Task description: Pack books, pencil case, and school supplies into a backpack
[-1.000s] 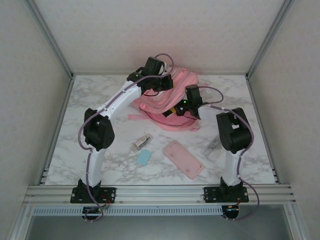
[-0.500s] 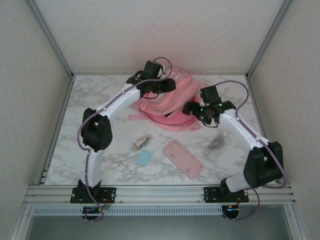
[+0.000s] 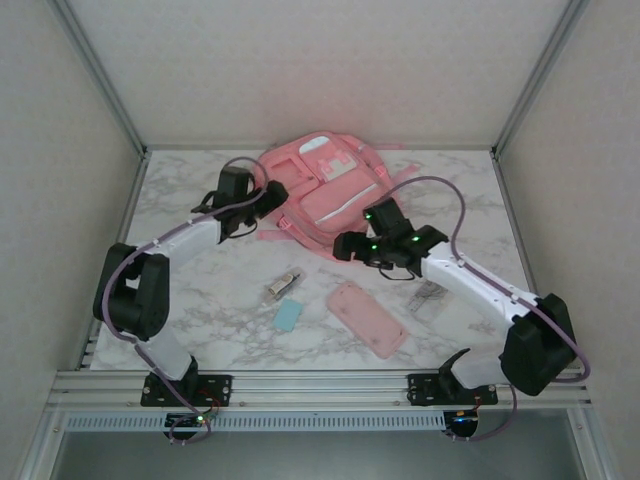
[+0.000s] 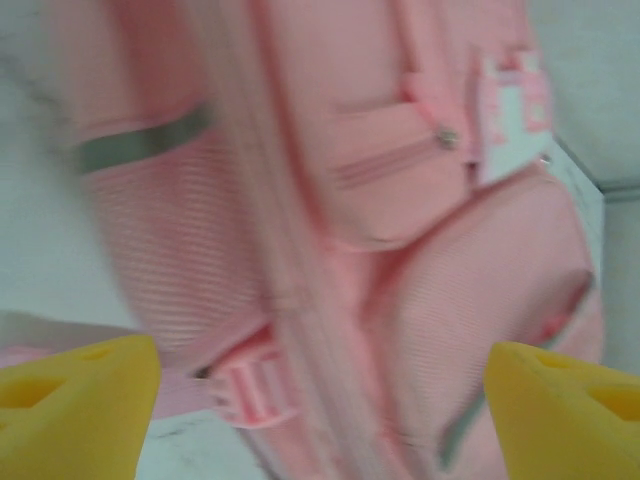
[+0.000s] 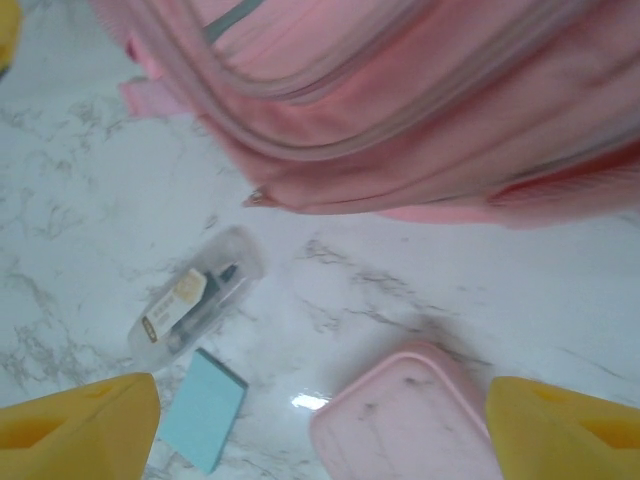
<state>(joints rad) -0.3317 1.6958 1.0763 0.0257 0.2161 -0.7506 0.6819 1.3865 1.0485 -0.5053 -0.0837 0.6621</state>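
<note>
Left pincer (image 3: 270, 192) spread wide, gripping nothing, beside the backpack (image 3: 330, 185) at its nine o'clock. Right pincer (image 3: 347, 246) also spread and empty, at its six. Pencil case (image 3: 366, 318) flat on the desk (image 3: 200, 300), five o'clock.

counter (image 3: 230, 325): white marble-pattern top with grey veining
backpack (image 3: 325, 190): large, pink with white trim, lying flat at the far middle of the counter, front pockets up
pencil case (image 3: 366, 318): flat pink pouch, on the near side of the backpack and well apart from it, lying diagonally
blue block (image 3: 288, 316): small and light blue, nearer than the backpack and slightly to its left
stubby item (image 3: 284, 284): silvery-clear, between the backpack and the blue block
clear strip (image 3: 428, 297): narrow and transparent, near-right of the backpack, partly hidden
</note>
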